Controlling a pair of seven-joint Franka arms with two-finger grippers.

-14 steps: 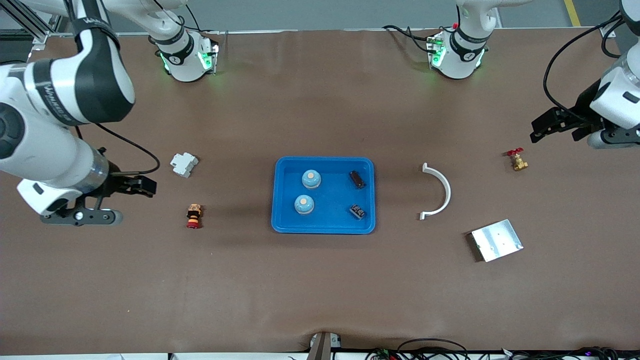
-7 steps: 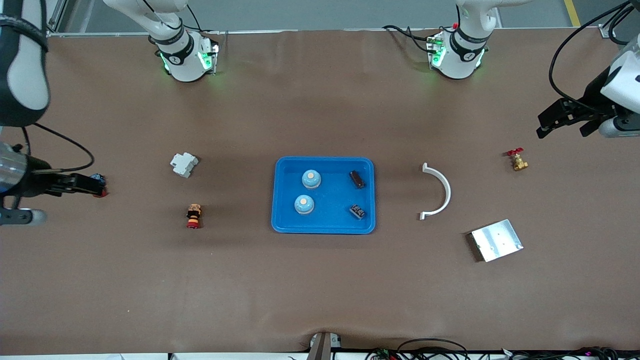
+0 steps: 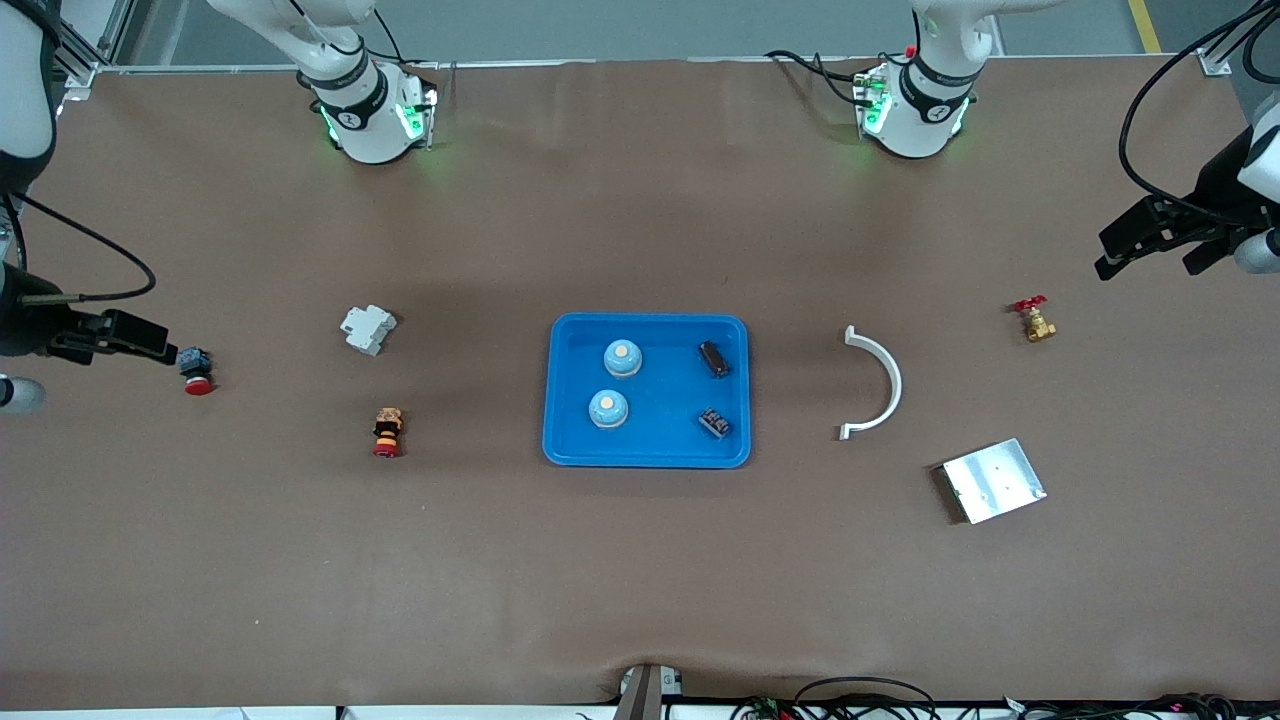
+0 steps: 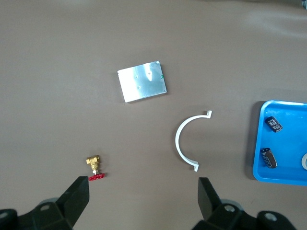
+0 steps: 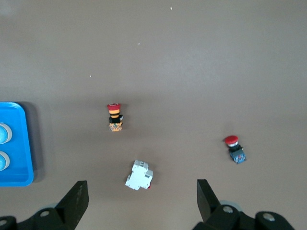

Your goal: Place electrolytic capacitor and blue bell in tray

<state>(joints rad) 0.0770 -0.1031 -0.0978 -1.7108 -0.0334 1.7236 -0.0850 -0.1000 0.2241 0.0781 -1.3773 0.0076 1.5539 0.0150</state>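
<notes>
The brown-covered bench (image 3: 640, 580) carries everything, and at its middle lies the tray (image 3: 647, 458), bright blue, shallow, with rounded corners and a raised rim. In it sit two blue bells (image 3: 622, 358), pale domes with cream buttons, on the side toward the right arm's end, one nearer the front camera than the other, and two dark electrolytic capacitors (image 3: 713, 359) on the side toward the left arm's end, similarly placed. Toward the left arm's end lie a silver plate (image 3: 993, 480), a white curved bracket (image 3: 878, 383) and a small brass valve (image 3: 1036, 321). Toward the right arm's end lie a white breaker (image 3: 368, 329), a red-capped push button (image 3: 387, 432) and a red-and-blue switch (image 3: 196, 370). The left end effector (image 4: 143, 201) hangs wide and empty near the valve; the right end effector (image 5: 141, 201) hangs wide and empty beside the switch
</notes>
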